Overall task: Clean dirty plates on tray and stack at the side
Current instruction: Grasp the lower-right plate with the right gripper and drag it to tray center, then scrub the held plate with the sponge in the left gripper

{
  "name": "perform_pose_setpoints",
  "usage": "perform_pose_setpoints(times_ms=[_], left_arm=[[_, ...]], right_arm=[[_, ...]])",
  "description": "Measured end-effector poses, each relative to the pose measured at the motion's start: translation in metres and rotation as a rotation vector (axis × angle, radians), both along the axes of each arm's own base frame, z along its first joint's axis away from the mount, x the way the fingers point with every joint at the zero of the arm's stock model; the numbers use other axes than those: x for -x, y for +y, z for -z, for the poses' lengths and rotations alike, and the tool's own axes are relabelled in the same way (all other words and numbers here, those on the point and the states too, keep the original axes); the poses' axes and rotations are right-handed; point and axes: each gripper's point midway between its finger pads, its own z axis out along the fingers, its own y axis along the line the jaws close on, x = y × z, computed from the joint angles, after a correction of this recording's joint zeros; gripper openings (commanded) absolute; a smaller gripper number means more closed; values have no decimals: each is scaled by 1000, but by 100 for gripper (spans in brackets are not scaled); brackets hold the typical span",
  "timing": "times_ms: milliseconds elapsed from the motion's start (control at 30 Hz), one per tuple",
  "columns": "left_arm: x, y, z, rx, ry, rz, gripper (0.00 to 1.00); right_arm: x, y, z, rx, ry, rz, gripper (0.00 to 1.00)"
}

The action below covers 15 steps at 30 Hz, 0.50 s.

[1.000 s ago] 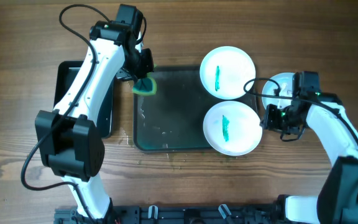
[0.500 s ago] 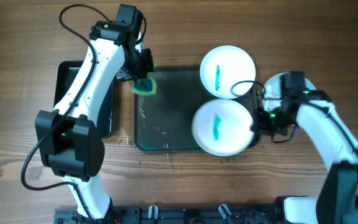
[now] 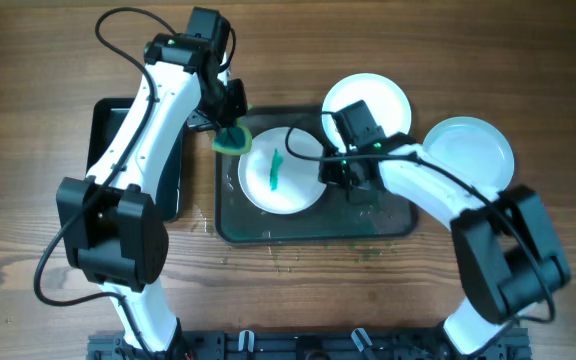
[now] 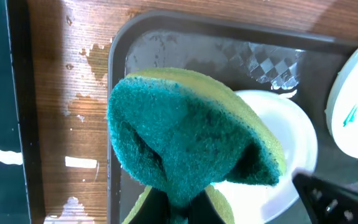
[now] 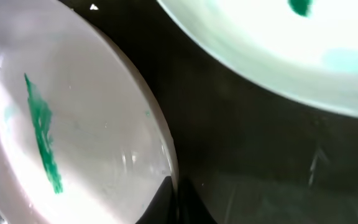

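My left gripper [image 3: 230,128] is shut on a green and yellow sponge [image 3: 233,139], held over the dark tray [image 3: 368,215] at its far left corner. My right gripper [image 3: 334,170] is shut on the right rim of a white plate with a green smear [image 3: 280,172], which sits on the tray's left half just beside the sponge. A second smeared plate [image 3: 368,100] lies at the tray's far right corner, partly under my right arm. In the left wrist view the sponge [image 4: 185,137] hangs over the plate [image 4: 284,162]. The right wrist view shows my fingers [image 5: 174,199] pinching the plate rim [image 5: 73,124].
A clean white plate [image 3: 470,150] lies on the wooden table right of the tray. A flat black container [image 3: 118,160] lies left of the tray, under my left arm. Water drops mark the wood near the tray's front edge.
My right gripper has carried the smeared plate from the tray's right edge to its left half, beside the sponge. The clean plate at the right is uncovered. The left arm has not moved.
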Motion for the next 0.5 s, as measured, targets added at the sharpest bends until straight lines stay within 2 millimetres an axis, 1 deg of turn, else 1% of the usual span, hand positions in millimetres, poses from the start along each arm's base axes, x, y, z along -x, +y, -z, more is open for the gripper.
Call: perform_pose_setpoints(times_ms=[67, 133, 300, 367, 400, 433, 500], left_arm=[[4, -5, 1, -3, 10, 14, 4], [10, -11, 9, -7, 19, 41, 4], [33, -33, 58, -1, 55, 172, 4], [37, -44, 75, 8, 37, 212, 4], [42, -49, 89, 10, 42, 232, 4], [46, -53, 99, 10, 43, 244, 4], [48, -57, 110, 13, 33, 258, 4]], right_arm=[[-1, 7, 5, -24, 14, -18, 4], [-1, 9, 5, -35, 16, -29, 4], [0, 12, 5, -48, 18, -45, 4], [0, 12, 5, -50, 19, -46, 4], [0, 12, 5, -51, 19, -47, 5], [0, 13, 5, -53, 20, -47, 4], [0, 13, 5, -53, 21, -48, 4]])
